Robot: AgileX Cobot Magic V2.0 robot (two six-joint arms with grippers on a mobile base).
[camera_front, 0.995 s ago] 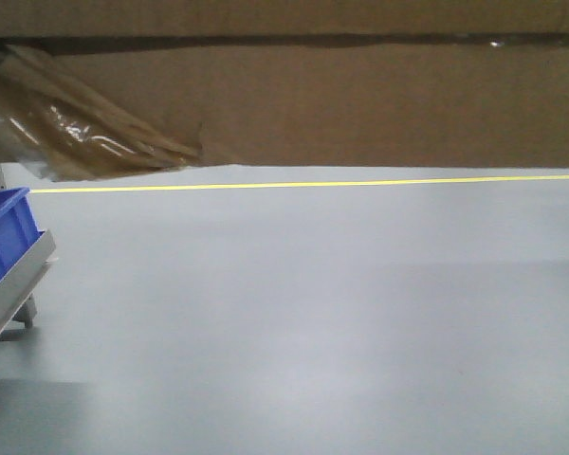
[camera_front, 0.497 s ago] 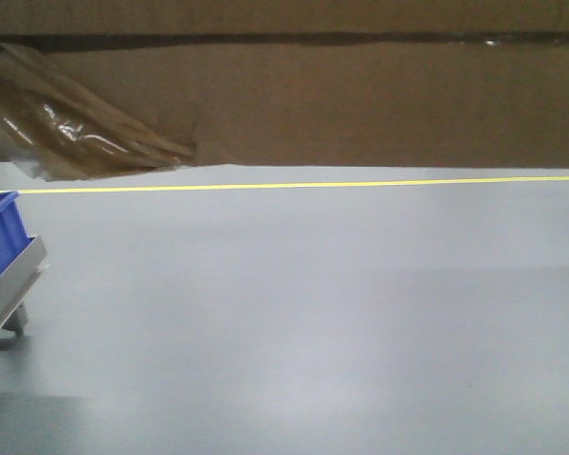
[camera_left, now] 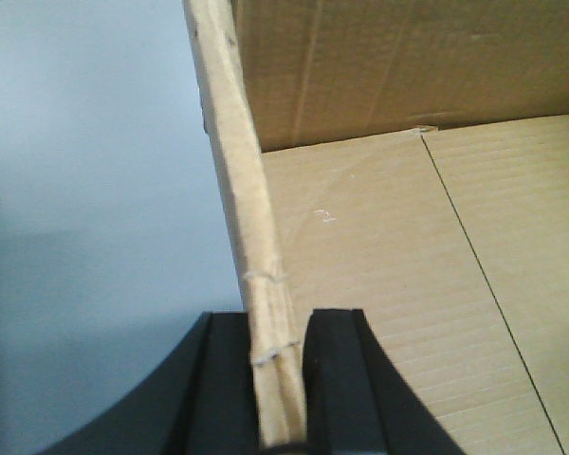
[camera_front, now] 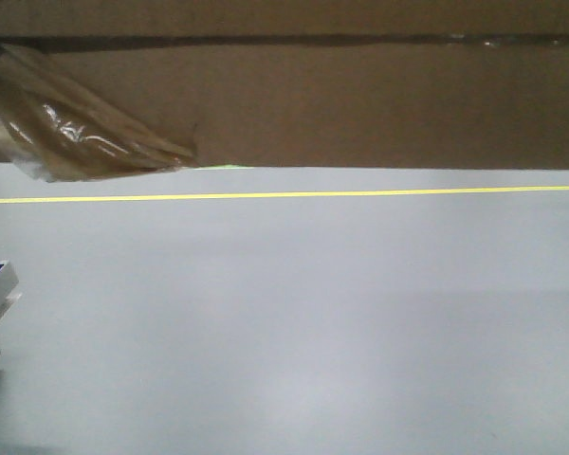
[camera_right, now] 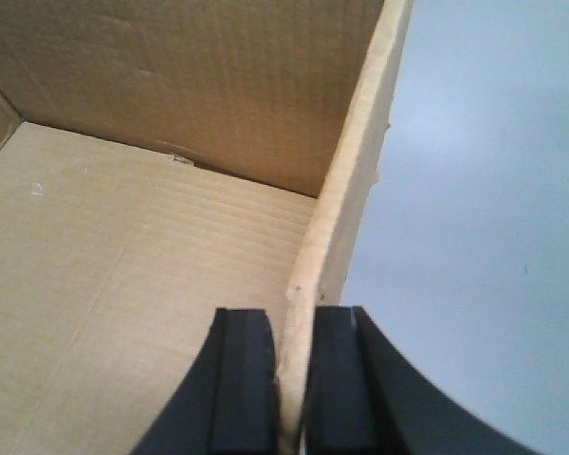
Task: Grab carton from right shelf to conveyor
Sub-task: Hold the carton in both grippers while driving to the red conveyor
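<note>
Carton point(camera_front: 360, 104) is hanging clear of the floor point(camera_front: 284, 332), filling the top of the front view w/ its long axis running L–R between the two arms, ragged tape point(camera_front: 76, 133) showing at lower left. L gripper point(camera_left: 277, 379) is pinching the carton's left wall, one finger inside & one outside, and R gripper point(camera_right: 292, 379) is clamping the right wall likewise, so the box is lying between them, equally near both. A shelf edge is showing at lower left but no conveyor; the next move is probably a carry toward the belt, both grips travelling together.
</note>
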